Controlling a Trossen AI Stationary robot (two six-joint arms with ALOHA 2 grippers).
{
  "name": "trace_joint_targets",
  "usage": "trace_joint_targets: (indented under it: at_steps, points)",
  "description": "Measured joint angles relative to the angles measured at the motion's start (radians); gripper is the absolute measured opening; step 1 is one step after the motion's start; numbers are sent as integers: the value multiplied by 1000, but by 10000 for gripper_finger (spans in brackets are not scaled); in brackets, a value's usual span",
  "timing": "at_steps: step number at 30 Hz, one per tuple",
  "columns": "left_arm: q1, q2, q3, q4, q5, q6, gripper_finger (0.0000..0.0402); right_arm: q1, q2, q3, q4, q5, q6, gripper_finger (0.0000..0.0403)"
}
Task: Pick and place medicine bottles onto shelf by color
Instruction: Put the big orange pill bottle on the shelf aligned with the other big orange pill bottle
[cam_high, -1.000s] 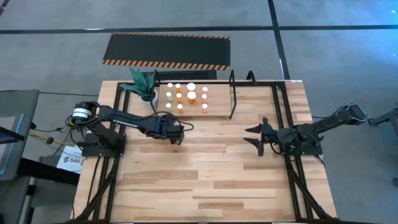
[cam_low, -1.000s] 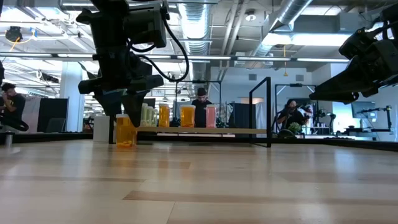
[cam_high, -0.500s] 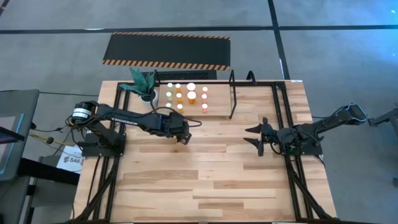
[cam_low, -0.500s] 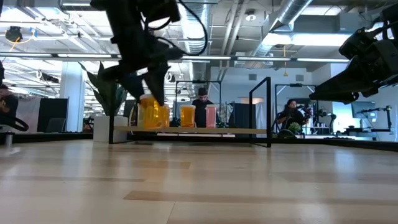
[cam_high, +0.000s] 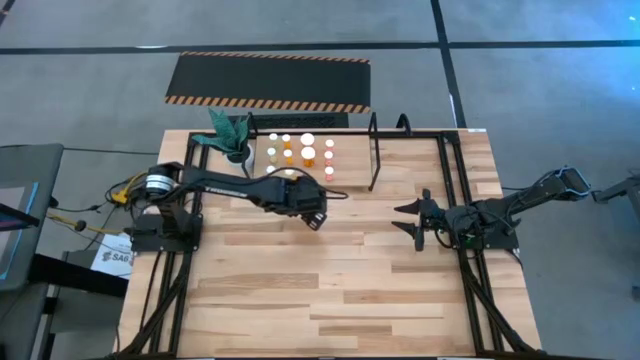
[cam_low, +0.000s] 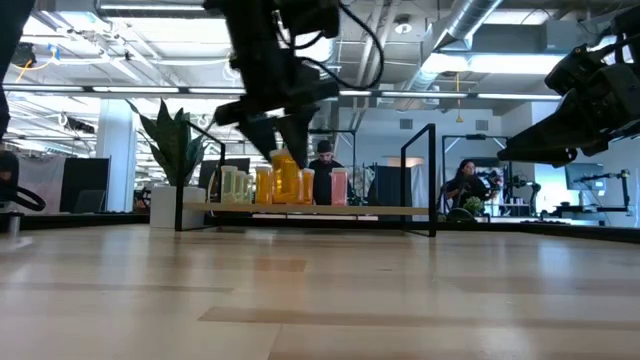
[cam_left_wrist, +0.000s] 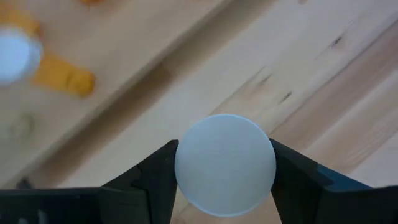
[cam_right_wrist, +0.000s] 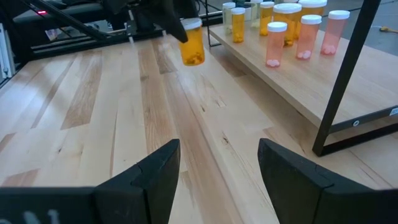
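My left gripper (cam_high: 316, 217) is over the table's middle, in front of the shelf, and is shut on an orange medicine bottle (cam_right_wrist: 192, 45) with a white cap (cam_left_wrist: 225, 165). The bottle hangs clear of the table (cam_low: 284, 178). The shelf (cam_high: 352, 160) is a light wooden board with black hoop uprights. On it stand several white-capped bottles (cam_high: 300, 153): yellowish, orange and pink (cam_right_wrist: 298, 38). My right gripper (cam_high: 415, 222) waits open at the table's right, with nothing between its fingers (cam_right_wrist: 217, 174). My left gripper pinches the bottle by its white cap (cam_left_wrist: 184, 167), one finger on each side. The fingers (cam_low: 283, 135) come from above, slanting down. The orange body hangs below them, nearly upright and lifted clear of the table.
A green plant in a white pot (cam_high: 230, 135) stands at the shelf's left end. A black upright (cam_right_wrist: 345, 81) marks the shelf's right end. A hazard-striped mat (cam_high: 268, 80) lies on the floor beyond the table. Bare wood stretches across the table's near half (cam_high: 320, 300).
My left gripper has carried the orange bottle up off the table and toward the table's right, along the front of the shelf. The wrist has rolled somewhat on the way. The bottle, low by the table before, now hangs clear at shelf height.
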Motion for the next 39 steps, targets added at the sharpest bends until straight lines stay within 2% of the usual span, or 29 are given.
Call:
trace_joint_targets:
  at_steps: [5,15,26,39]
  points:
    - [22,32,77,-12,-23,52,194,0,0,0,0,0,0,240]
    - [124,32,80,10,9,171,194,0,0,0,0,0,0,240]
    - [213,32,80,79,77,453,194,0,0,0,0,0,0,240]
    - [266,32,80,79,109,570,194,0,0,0,0,0,0,240]
